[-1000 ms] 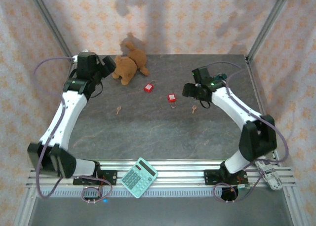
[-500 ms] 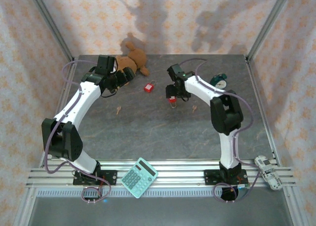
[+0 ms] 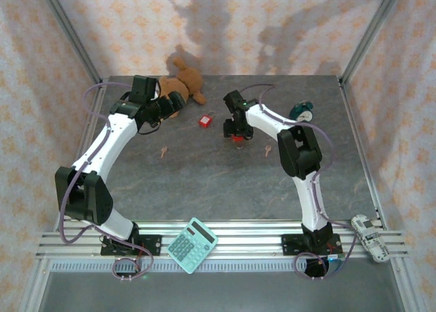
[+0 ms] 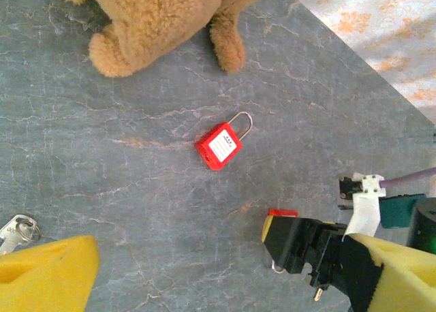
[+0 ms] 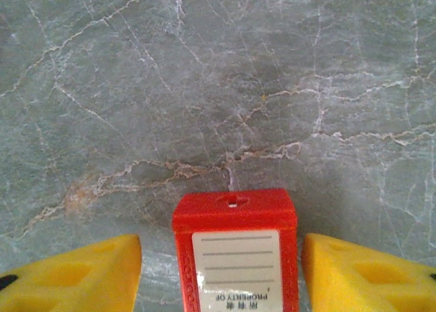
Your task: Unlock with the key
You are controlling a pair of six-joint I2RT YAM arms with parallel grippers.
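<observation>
Two red padlocks lie on the grey table. One padlock [image 3: 204, 121] [image 4: 221, 146] lies free with its shackle up-right. The other padlock [image 3: 237, 139] [image 5: 235, 252] sits between the yellow fingers [image 5: 75, 276] of my right gripper [image 3: 236, 129] [image 5: 225, 281], keyhole end facing away; a gap shows on each side, so the jaws are open around it. One key [image 3: 163, 151] [image 4: 15, 229] lies left of centre, another key [image 3: 268, 150] to the right. My left gripper [image 3: 172, 105] [image 4: 218, 285] hovers open beside the teddy, holding nothing.
A brown teddy [image 3: 180, 87] [image 4: 157, 19] lies at the back left. A small clock [image 3: 303, 111] stands at the back right. A green calculator [image 3: 192, 244] and a white remote [image 3: 368, 238] rest on the front rail. The right arm crosses the table's middle right.
My right arm swung left from the key side onto the second padlock and its jaws narrowed around it. My left gripper moved right, next to the teddy.
</observation>
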